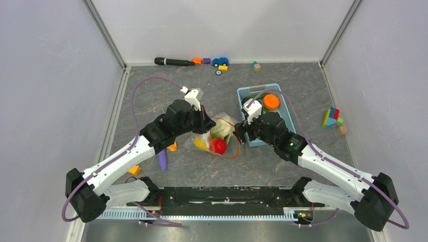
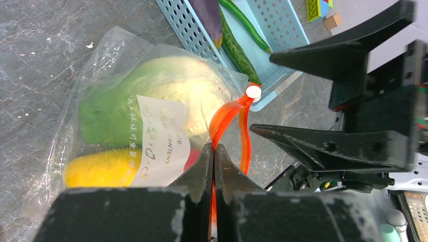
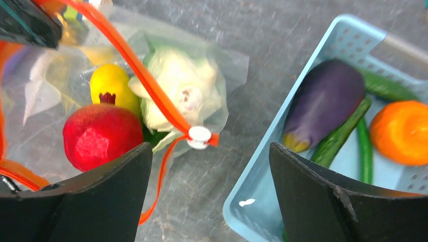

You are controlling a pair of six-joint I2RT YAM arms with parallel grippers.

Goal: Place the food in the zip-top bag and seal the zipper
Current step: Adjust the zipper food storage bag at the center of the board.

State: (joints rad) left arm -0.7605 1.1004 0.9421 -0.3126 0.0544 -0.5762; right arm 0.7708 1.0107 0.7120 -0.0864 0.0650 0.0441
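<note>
The zip-top bag [image 1: 218,137] [image 2: 118,55] [image 3: 229,63] lies in the middle of the table. It holds a pale green cabbage [image 2: 166,85] [image 3: 176,85], a yellow piece [image 2: 96,169] [image 3: 108,83] and a red piece [image 3: 101,133]. My left gripper [image 1: 206,121] [image 2: 214,148] is shut on the orange-red zipper [image 2: 227,116] [image 3: 136,65], whose two strips gape apart. The white slider [image 2: 253,92] [image 3: 200,136] sits at the strip's end. My right gripper [image 1: 241,132] [image 3: 211,151] hangs open just short of the slider, touching nothing. Eggplant [image 3: 323,101], cucumber [image 3: 343,131] and an orange piece [image 1: 271,102] [image 3: 401,131] lie in the basket.
The light blue basket [image 1: 257,88] [image 3: 262,151] stands right of the bag, close to my right gripper. A purple stick [image 1: 162,160] and a yellow block [image 1: 135,170] lie under my left arm. A black stick [image 1: 174,61], toy car [image 1: 220,61] and blocks [image 1: 332,117] sit farther off.
</note>
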